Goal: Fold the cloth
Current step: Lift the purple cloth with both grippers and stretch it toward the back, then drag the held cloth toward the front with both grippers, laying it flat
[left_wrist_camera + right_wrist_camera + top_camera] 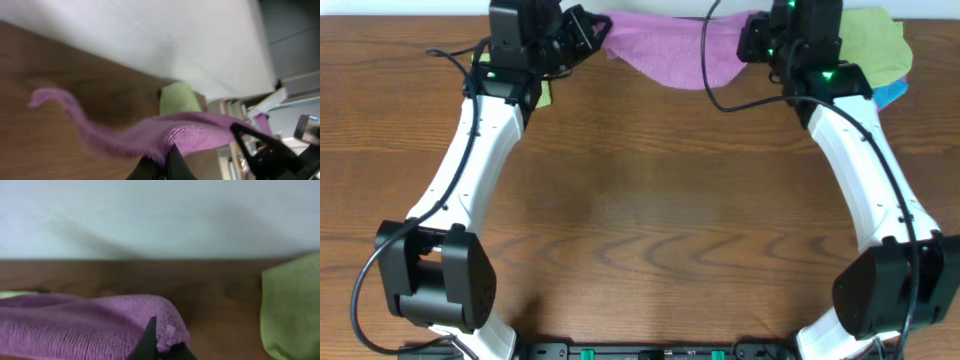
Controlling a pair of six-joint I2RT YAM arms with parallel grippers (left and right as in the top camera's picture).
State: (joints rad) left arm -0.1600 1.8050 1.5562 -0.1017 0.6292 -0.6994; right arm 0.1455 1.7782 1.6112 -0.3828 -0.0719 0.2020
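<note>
The light purple cloth (675, 55) hangs stretched between both grippers at the far edge of the table, sagging in the middle. My left gripper (588, 30) is shut on its left end; in the left wrist view the cloth (150, 132) runs from the jaws (167, 160) with a loose corner trailing left. My right gripper (760, 40) is shut on its right end; in the right wrist view the cloth's folded edge (90, 325) is pinched in the jaws (162, 345). The white tag is not visible.
A lime-green cloth (870, 45) lies at the far right behind the right arm, with a blue cloth (892, 92) beneath it. The green cloth also shows in the right wrist view (292, 310). Another green piece (177, 97) lies by the left gripper. The wooden table (660, 220) spreads in front.
</note>
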